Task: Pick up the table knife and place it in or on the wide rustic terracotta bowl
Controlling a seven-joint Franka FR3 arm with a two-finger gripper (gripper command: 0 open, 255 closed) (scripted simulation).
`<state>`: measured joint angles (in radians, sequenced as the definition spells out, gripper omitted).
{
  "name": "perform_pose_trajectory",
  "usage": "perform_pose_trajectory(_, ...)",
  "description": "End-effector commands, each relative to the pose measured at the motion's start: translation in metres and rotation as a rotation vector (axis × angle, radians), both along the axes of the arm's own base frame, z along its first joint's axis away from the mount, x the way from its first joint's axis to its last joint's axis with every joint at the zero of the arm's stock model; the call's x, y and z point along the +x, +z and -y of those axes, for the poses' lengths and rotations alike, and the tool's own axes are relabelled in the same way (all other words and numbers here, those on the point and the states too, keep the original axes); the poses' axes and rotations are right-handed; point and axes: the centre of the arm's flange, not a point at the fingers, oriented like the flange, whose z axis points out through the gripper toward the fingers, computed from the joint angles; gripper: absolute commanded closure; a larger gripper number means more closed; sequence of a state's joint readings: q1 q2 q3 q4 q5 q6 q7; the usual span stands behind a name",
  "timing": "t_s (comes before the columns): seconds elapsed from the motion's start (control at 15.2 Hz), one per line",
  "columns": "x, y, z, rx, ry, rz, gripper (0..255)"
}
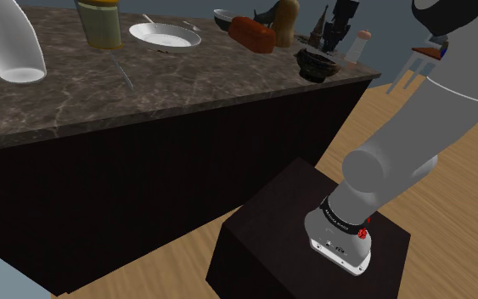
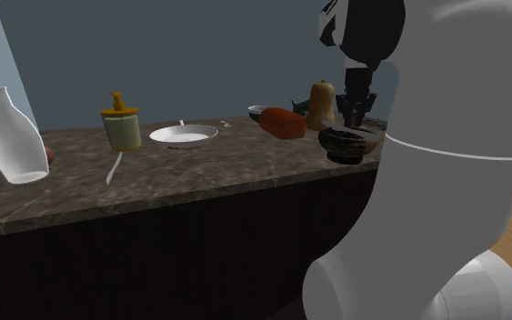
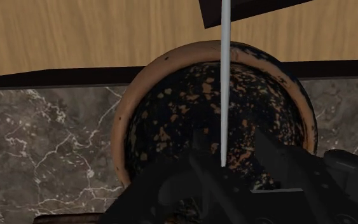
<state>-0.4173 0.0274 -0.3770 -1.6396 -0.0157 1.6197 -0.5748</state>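
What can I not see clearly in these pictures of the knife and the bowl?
The knife, wrist view: its near end is hidden behind the black gripper; its far end is cut off by the picture's edge.
The bowl, wrist view: the gripper covers part of its rim.
The counter, second exterior view: the white arm hides its right end.

1. Bowl (image 2: 345, 145) is sitting at the counter's (image 2: 208, 177) end, on the second exterior view's right, near the front edge.
2. Knife (image 3: 224, 83) is hanging right over it, pinched in the gripper (image 3: 227, 160).
3. Plate (image 2: 184, 136) is lying mid-counter, jar (image 2: 121, 129) just to that view's left of it.
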Motion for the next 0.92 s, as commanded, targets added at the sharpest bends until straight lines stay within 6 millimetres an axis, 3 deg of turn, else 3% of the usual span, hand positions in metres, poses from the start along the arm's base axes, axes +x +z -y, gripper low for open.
perform_pose_trajectory(0.0,0.000,0.000,0.000,0.000,0.000,0.000,0)
perform_pose_trajectory(0.26,0.000,0.000,0.000,0.000,0.000,0.000,0)
perform_pose_trajectory(0.53,0.003,0.050,0.001,0.000,0.000,0.000,0)
perform_pose_trajectory(0.86,0.003,0.050,0.001,0.000,0.000,0.000,0)
